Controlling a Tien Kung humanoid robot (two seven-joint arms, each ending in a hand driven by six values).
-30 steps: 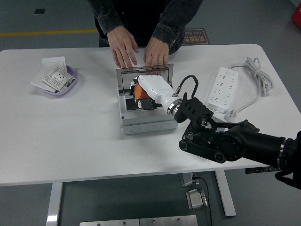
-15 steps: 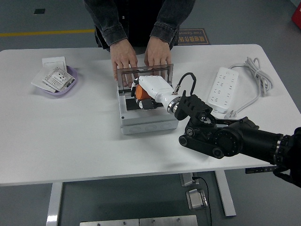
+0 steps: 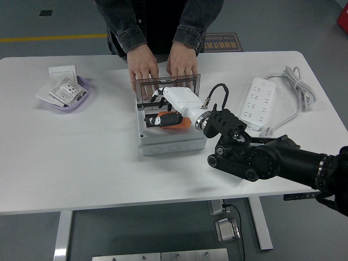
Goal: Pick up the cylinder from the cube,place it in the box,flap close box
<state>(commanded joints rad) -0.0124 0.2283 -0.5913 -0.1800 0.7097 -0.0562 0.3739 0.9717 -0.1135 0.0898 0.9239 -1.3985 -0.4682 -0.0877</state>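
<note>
The orange cylinder (image 3: 182, 124) lies low inside the open grey box (image 3: 171, 144) at the table's middle. My right hand (image 3: 159, 118), with a white shell and black fingers, reaches into the box from the right, and its fingers have opened and let go of the cylinder. The box's clear lid (image 3: 167, 87) stands upright at the far side. A person's two hands (image 3: 142, 70) rest behind the lid and hold it. I see no cube. My left arm is out of view.
A white power strip (image 3: 255, 103) with its cable (image 3: 296, 87) lies to the right of the box. A purple bowl (image 3: 81, 98) of paper packets and a white card (image 3: 62, 70) sit at the far left. My black right forearm (image 3: 272, 163) crosses the near right of the table.
My right hand has lowered the orange cylinder from lid height down into the box. The person's hands moved close behind the lid and stayed there.
</note>
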